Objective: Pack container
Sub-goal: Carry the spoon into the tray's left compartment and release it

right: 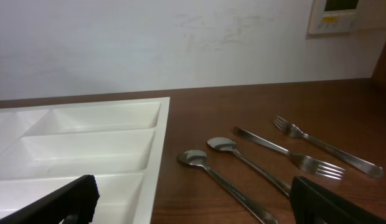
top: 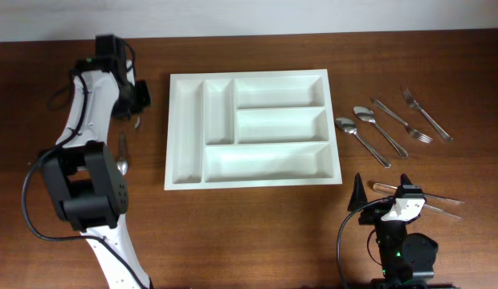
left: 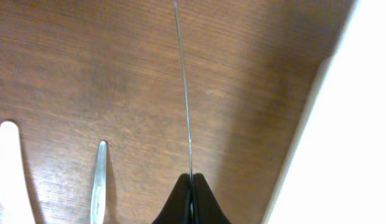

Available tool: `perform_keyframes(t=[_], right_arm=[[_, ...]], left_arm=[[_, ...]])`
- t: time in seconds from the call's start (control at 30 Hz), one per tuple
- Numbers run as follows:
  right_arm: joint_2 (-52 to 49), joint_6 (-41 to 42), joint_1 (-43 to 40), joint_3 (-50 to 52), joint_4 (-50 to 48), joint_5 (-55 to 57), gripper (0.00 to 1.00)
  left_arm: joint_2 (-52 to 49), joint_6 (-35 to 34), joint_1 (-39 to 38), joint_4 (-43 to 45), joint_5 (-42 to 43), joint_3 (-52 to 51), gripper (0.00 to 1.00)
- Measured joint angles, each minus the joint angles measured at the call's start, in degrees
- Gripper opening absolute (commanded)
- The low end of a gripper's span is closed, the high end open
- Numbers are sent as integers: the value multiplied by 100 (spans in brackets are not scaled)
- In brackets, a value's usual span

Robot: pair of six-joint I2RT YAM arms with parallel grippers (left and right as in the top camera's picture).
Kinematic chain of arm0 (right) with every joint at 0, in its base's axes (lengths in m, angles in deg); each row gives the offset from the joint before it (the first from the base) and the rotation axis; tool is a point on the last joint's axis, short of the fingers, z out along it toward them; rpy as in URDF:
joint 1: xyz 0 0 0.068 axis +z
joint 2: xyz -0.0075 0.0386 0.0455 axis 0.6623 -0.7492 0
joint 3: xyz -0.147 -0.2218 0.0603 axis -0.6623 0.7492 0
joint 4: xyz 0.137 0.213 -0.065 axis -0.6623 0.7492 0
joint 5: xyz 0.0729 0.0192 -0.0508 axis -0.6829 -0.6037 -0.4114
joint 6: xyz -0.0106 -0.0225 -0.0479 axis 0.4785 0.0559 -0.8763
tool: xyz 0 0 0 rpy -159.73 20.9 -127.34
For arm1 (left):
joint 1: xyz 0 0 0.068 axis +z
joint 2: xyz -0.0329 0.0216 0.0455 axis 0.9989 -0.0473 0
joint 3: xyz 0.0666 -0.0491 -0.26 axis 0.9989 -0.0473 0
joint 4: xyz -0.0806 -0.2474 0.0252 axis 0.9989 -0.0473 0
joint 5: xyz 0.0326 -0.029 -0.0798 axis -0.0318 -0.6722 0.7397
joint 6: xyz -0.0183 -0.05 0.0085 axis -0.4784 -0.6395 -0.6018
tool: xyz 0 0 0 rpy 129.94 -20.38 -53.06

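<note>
Left hand on slim metal knife

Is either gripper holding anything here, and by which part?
The left gripper pinches a thin metal utensil, seen edge-on, at its near end; which end that is cannot be told. The right gripper is open and empty.

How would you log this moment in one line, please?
left gripper shut on utensil | right gripper open | tray empty | spoons, forks right of tray
</note>
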Motion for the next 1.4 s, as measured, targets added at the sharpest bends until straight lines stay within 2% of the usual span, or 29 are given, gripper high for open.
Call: perform_keyframes(t=[0.23,0.43,0.67,1.13,1.33,1.37,1.4], right_arm=[[0,4,0,0,0,0,99],[0,7,0,0,0,2,99],[0,7,0,0,0,2,99],[0,4,0,0,0,0,99],[0,7,0,0,0,2,99],[0,9,0,0,0,0,99],[0,7,0,0,0,0,99]], left_arm=[[306,-2,-538,-323,509,649,2],[476,-168,-1552,-365,833,697,2],[474,-634,-2319,-306,509,697,2],[133,-942,-2433,-560,258,697,3],[-286,-964,-2433,-542,234,695,14],[-354,-962,-2433,-511,232,695,21],[-409,-970,-2433,-496,227,695,36]])
